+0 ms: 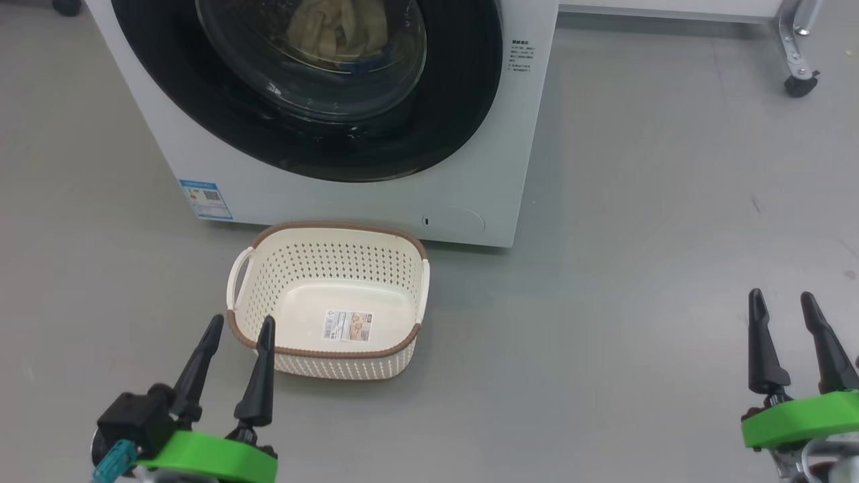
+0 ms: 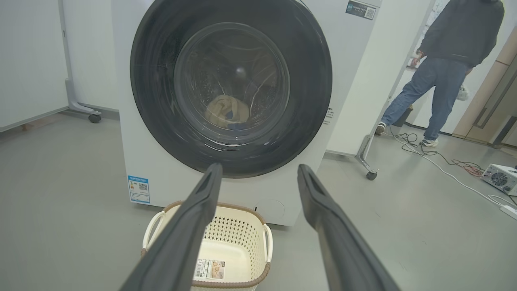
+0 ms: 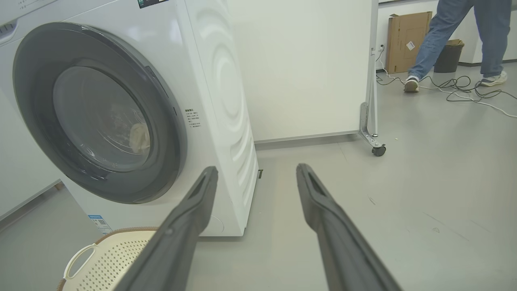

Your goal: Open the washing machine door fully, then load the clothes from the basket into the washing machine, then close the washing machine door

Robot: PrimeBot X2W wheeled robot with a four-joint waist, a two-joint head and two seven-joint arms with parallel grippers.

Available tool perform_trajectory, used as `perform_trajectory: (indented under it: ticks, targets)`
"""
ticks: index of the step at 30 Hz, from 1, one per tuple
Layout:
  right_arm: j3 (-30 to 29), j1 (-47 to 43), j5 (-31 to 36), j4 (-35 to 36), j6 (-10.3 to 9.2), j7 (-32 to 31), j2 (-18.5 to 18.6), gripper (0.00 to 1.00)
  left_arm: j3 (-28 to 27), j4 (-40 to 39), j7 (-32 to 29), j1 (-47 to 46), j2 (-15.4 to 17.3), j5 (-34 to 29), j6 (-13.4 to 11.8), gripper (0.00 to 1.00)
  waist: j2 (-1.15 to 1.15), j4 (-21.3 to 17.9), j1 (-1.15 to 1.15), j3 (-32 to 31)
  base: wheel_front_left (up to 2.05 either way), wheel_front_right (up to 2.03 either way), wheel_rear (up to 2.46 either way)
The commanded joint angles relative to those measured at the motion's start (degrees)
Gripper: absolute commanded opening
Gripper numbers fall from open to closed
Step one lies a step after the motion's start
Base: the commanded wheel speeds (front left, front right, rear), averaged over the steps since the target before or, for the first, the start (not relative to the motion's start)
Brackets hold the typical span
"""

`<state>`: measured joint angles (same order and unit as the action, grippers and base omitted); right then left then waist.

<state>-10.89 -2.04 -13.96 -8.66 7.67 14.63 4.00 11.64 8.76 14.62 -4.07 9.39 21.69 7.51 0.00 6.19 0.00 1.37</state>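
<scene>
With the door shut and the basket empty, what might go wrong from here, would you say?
The open left claw hovers close to the basket rim; swinging that arm could knock the basket.
A person walks near loose cables to the right; driving that way risks a collision or a snag.

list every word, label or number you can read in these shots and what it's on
Nothing is sharp enough to quote.
Blue sticker, low on the washing machine front: QR code, print too small.
Small print right of the washing machine door: too small.
Barcode label on the basket bottom: blurred.
Dark sticker at the machine's top: too small.
Paper label on the cardboard box: unreadable.
</scene>
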Motion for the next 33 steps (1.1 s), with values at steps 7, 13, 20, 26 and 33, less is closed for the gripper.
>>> perform_trajectory:
  ticks: [7,13,20,26,33]
  targets:
    - [0.97,1.95,0.39,1.58,-0.19,0.37,1.17,1.0,-2.4,-1.62,0.38,-1.12,0.52,-0.44,-0.02,1.0,0.0,0.07,0.0,0.19,0.0,0.0,0.0]
    - [0.93,2.04,0.47,1.7,-0.19,0.37,1.13,1.0,-2.28,-2.87,0.38,-1.07,0.4,-0.74,-0.02,1.0,0.0,0.18,0.0,0.55,0.0,0.0,0.0]
    - [0.78,2.27,0.58,1.87,-0.19,0.37,1.05,1.0,-0.7,-4.68,0.38,-1.19,1.67,0.71,-0.02,1.0,0.0,0.42,0.0,1.21,0.0,0.0,0.0]
    - [0.81,2.38,0.64,1.95,-0.19,0.37,0.98,1.0,-0.71,-4.48,0.38,-1.15,1.54,1.08,-0.02,1.0,0.0,0.44,0.0,1.52,0.0,0.0,0.0]
    - [0.09,-0.24,0.36,-2.31,0.01,-0.05,-0.69,0.0,1.73,-0.39,-0.04,0.44,-0.13,2.33,0.0,0.0,0.0,0.47,0.0,1.71,0.0,0.0,0.0]
